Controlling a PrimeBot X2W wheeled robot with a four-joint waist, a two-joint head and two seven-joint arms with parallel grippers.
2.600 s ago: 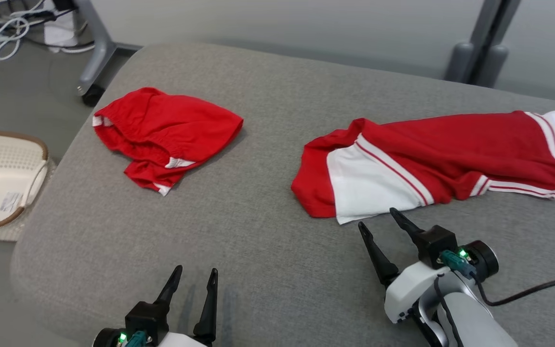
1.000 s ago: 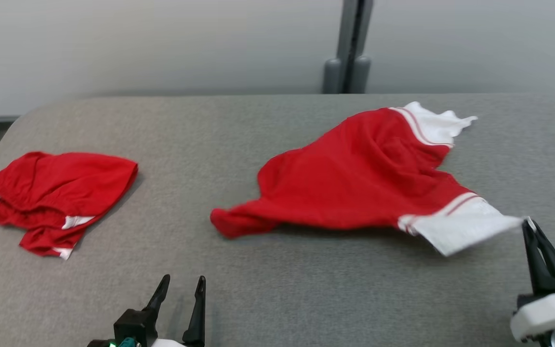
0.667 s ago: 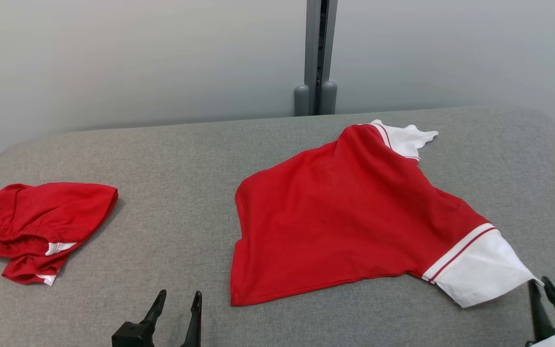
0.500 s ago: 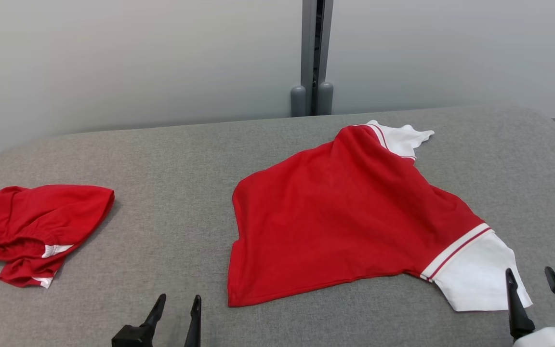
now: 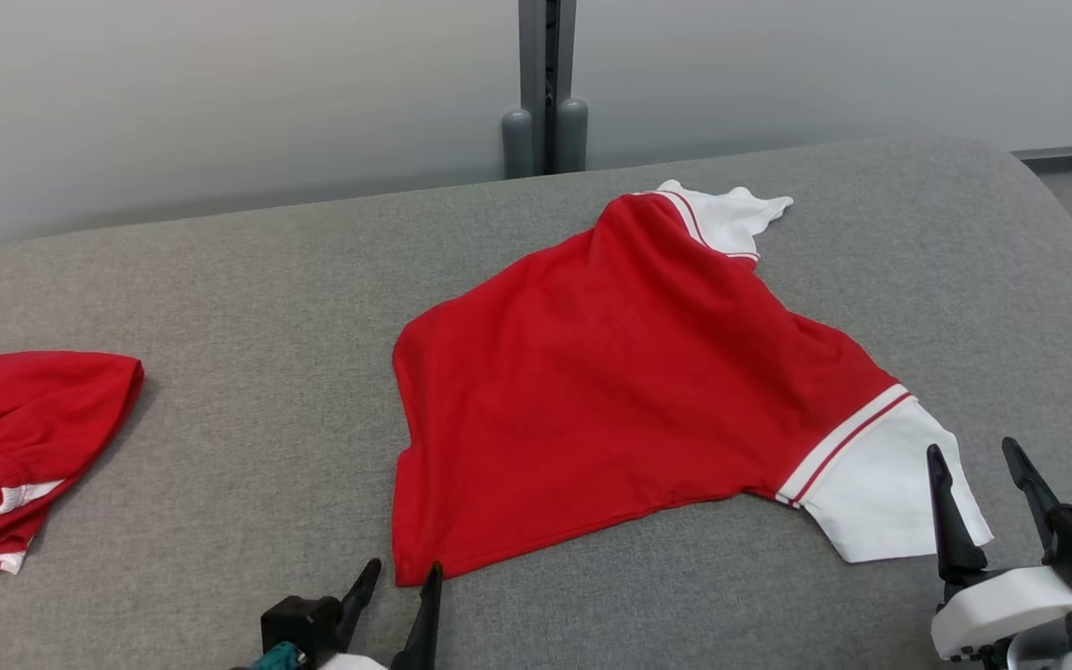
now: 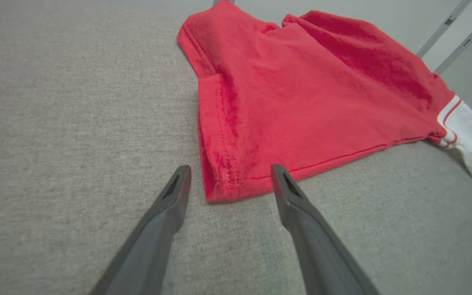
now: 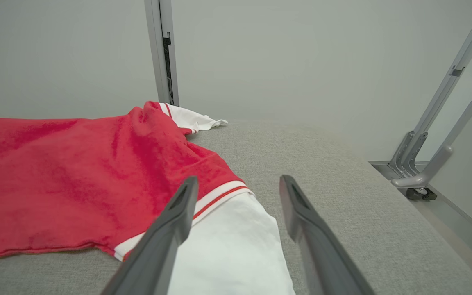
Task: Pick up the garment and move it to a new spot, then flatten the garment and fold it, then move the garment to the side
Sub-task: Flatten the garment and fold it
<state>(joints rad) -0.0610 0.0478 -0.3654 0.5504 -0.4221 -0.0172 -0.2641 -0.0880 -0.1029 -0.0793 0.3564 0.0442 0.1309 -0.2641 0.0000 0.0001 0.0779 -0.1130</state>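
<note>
The garment point(image 5: 629, 381) is a red shirt with white sleeves, lying spread on the grey table point(image 5: 247, 307). Its near hem corner point(image 6: 219, 192) lies just ahead of my left gripper point(image 5: 399, 573), which stands open and empty. In the left wrist view that corner sits between the two dark fingers point(image 6: 166, 217) of the left gripper point(image 6: 228, 172). My right gripper point(image 5: 971, 452) is open at the lower right, its tips over the edge of the white sleeve point(image 5: 880, 493). From the right wrist, the sleeve point(image 7: 228, 246) lies under the open right gripper point(image 7: 238, 180).
A second red garment point(image 5: 24, 447) lies bunched at the table's left edge. Behind the table stands a grey wall with a metal post point(image 5: 545, 93). A wheeled metal frame point(image 7: 428, 164) stands on the floor beyond the table's right end.
My right gripper has let go of the white sleeve and opened. The shirt, pulled out to the right a second ago, now lies flat. The head camera has shifted, so everything sits further left.
</note>
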